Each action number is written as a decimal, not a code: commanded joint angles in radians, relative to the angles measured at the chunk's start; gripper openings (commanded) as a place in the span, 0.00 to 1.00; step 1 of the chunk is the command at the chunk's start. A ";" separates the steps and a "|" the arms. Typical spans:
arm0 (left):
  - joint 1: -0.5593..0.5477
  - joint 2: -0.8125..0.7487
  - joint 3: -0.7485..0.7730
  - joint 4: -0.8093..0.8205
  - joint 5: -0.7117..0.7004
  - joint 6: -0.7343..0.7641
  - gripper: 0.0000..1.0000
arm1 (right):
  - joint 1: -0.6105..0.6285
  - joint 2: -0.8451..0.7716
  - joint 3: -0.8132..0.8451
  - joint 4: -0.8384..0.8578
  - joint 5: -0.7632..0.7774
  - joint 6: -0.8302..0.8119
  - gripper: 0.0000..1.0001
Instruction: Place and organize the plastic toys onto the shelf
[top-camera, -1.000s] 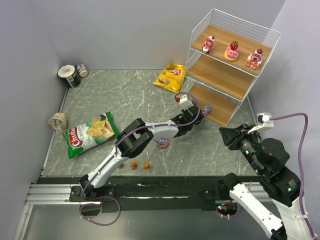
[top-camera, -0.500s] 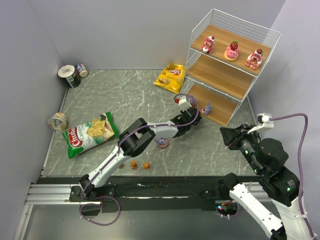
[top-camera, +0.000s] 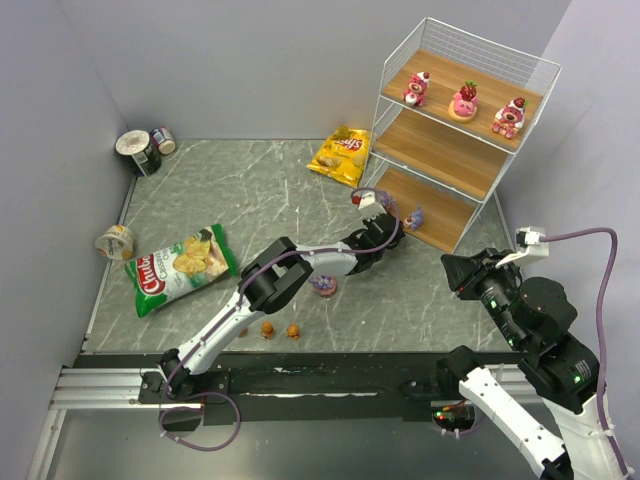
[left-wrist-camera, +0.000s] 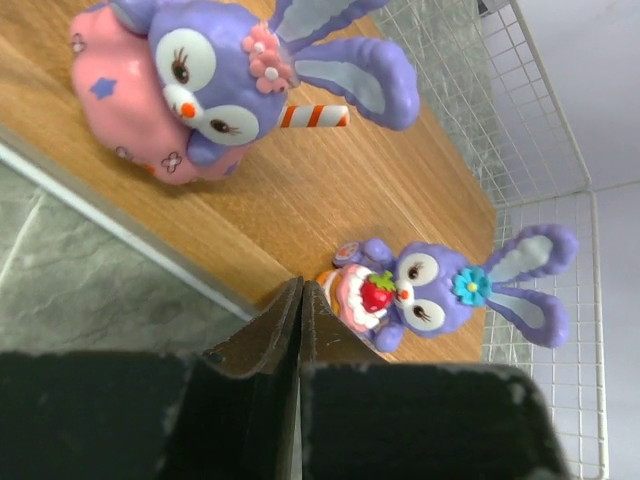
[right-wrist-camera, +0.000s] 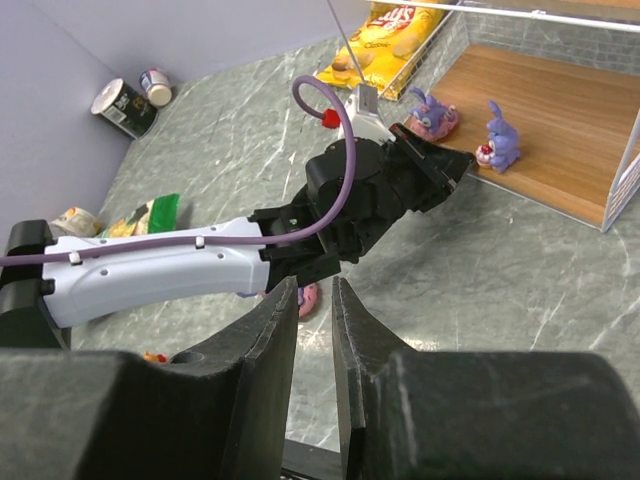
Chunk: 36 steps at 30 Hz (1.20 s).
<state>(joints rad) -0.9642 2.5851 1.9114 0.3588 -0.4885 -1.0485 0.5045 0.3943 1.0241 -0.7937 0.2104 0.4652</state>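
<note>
Left gripper (left-wrist-camera: 301, 290): we see its fingers pressed flat together and pinching nothing, with the tips at the near edge of the shelf's bottom board.
Right gripper (right-wrist-camera: 313, 300): its fingers stand a narrow slit apart with nothing between them. It is held above the table (top-camera: 280, 200), on the near side of the shelf.
Shelf (top-camera: 440, 155): it stands at the far right.
Purple toys on the bottom board: the cushion bunny (left-wrist-camera: 190, 80) and the cake bunny (left-wrist-camera: 420, 290) stand upright and apart. Their long axes are vertical, ears up, and they face out toward the left gripper, which touches neither.
Third purple toy (top-camera: 323, 285): it is on the table beside the left arm, and we cannot tell its facing.
Strawberry toys (top-camera: 464, 101): three stand upright in a row on the top board.
Orange toys (top-camera: 267, 327): three lie in a left-right row at the table's near edge, too small to tell which way they point.
</note>
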 joint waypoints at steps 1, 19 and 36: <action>0.016 0.030 0.060 0.034 0.021 0.027 0.09 | 0.003 -0.012 -0.004 0.021 0.024 -0.016 0.27; 0.035 0.095 0.138 0.043 0.079 0.076 0.13 | 0.003 -0.008 -0.009 0.030 0.030 -0.020 0.27; 0.012 0.058 0.031 0.152 0.100 0.099 0.12 | 0.005 -0.011 -0.018 0.033 0.041 -0.020 0.28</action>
<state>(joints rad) -0.9321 2.6644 1.9671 0.4915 -0.3904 -0.9703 0.5045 0.3935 1.0077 -0.7902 0.2276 0.4583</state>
